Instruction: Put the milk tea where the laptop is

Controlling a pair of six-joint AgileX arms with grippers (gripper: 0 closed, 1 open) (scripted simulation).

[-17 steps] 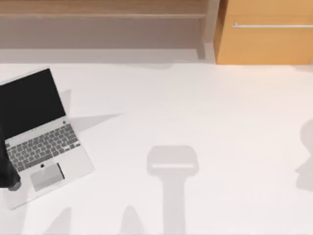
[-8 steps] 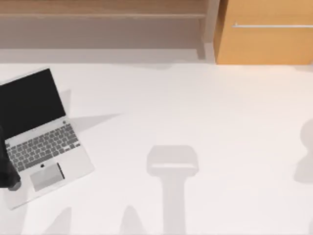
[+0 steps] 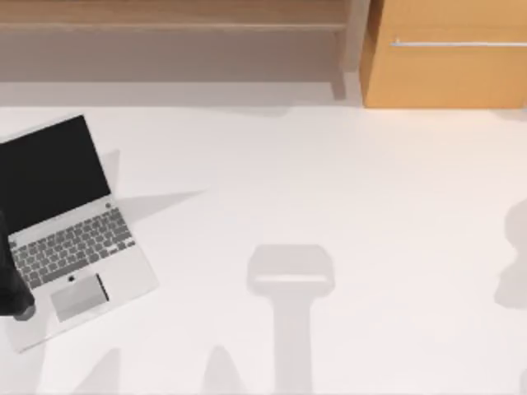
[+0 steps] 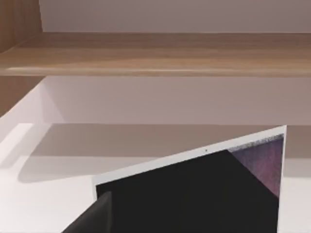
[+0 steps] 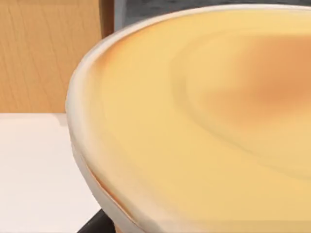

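The laptop (image 3: 70,234) sits open at the worktop's (image 3: 329,189) left end, the left tool (image 3: 15,296) just beside its keyboard. The milk tea (image 5: 204,116) looms right under the right wrist camera, off to the laptop's right; the carry is judged unfinished. Whether either tool is open or closed, I cannot tell

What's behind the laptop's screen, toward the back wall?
Behind the laptop lies bare white table, then a low wooden shelf along the wall. The strip of table right behind the screen is bare and in view.
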